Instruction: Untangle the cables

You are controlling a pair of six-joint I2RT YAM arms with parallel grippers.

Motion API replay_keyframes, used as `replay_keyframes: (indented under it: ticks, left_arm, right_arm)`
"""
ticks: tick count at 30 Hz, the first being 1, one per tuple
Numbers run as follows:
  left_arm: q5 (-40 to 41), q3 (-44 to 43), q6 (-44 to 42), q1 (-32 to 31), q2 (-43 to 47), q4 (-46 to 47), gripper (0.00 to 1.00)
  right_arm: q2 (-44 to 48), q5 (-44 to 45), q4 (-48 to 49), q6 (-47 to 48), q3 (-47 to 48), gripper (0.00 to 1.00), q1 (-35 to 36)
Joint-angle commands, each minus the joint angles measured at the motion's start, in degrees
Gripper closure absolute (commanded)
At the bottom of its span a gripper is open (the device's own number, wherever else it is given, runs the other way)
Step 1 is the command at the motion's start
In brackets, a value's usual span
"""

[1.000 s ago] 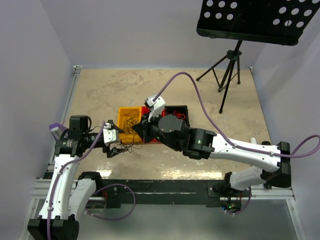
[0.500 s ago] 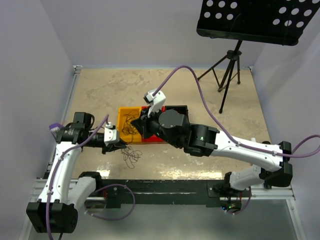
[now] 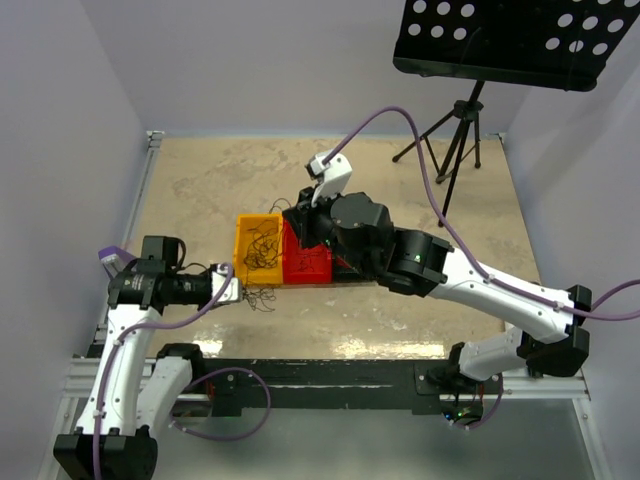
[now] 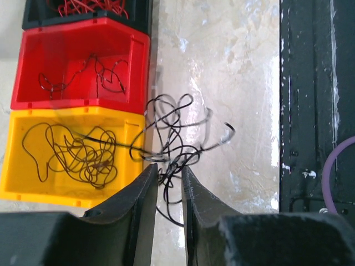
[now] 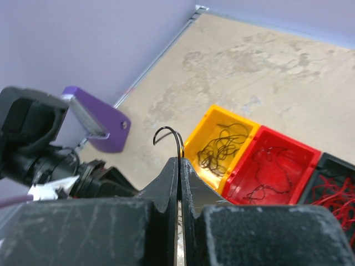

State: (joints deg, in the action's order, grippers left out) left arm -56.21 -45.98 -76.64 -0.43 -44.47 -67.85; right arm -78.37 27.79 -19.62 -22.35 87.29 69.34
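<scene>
Compared with the earlier frames, the right arm is now lifted off the bins toward the upper middle of the top view, and the left jaws, spread wide one second ago, are drawn narrow. Nearest, at the bottom of the left wrist view, the left gripper is closing around some strands of the tangle of black cables. This tangle hangs above the table just beside the yellow bin, with one strand reaching over its rim. Farther up, the yellow bin and the red bin each hold loose black cables, and the black bin at the top edge holds red cables. Farthest, the right gripper is pressed together on a single black cable that curls above its tips, high over the bins. I judge the step is separating one cable while the left side closes around the rest. The next move calls for a slow pull apart, then a release over a bin.
</scene>
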Motion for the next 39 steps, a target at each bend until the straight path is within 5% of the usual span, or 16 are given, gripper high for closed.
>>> replay_keyframes:
  ticks: [1,3,6,12,16,20,22,23,24,31,36,37,39]
  left_arm:
    - [3.2,1.68,-1.93,0.25,1.31,2.64,0.76]
    - [3.65,1.77,-1.85,0.16,1.75,2.81,0.8]
    - [4.43,1.68,-0.88,0.16,2.1,4.13,1.0]
    - [8.04,2.73,0.18,0.16,1.67,5.01,1.0]
    - [9.79,3.08,2.44,0.16,1.14,6.32,0.87]
    - [12.6,3.08,6.24,0.25,-0.18,8.97,0.87]
    - [13.57,3.61,6.85,0.16,-0.18,9.67,0.79]
    - [13.67,3.96,6.86,0.16,0.34,10.11,0.63]
    - [13.58,4.23,6.86,0.16,0.87,10.2,0.58]
    - [11.21,3.88,5.8,0.16,2.19,9.58,0.54]
    - [5.42,0.11,13.68,0.16,2.37,12.47,0.49]
    - [3.58,-0.25,17.02,0.16,2.98,14.31,0.45]
    - [-1.69,-0.87,25.44,0.16,4.12,18.18,0.11]
  right_arm:
    - [1.99,1.13,-0.51,2.4,3.77,1.0,-2.28]
    - [1.73,0.43,-0.69,2.22,2.46,1.0,-2.45]
    - [1.29,1.56,-0.69,1.44,-0.27,1.0,-2.46]
    - [3.04,2.71,-0.25,2.22,-0.11,1.0,-3.95]
    - [3.49,2.62,-1.3,3.97,3.49,1.0,-5.35]
    - [3.22,4.55,-3.41,5.3,7.36,1.0,-5.53]
    - [3.57,5.51,-4.02,6.0,8.6,1.0,-5.53]
    - [3.92,6.04,-4.29,6.09,9.3,1.0,-5.62]
    - [4.27,6.13,-4.38,6.18,9.83,1.0,-5.62]
    - [5.42,2.8,-4.38,5.57,11.06,1.0,-5.62]
    - [5.6,-1.07,-2.71,3.81,10.01,1.0,-5.62]
    - [5.51,-1.59,-2.36,3.46,10.18,1.0,-5.62]
    - [4.89,-2.56,-2.01,3.1,10.8,1.0,-5.62]
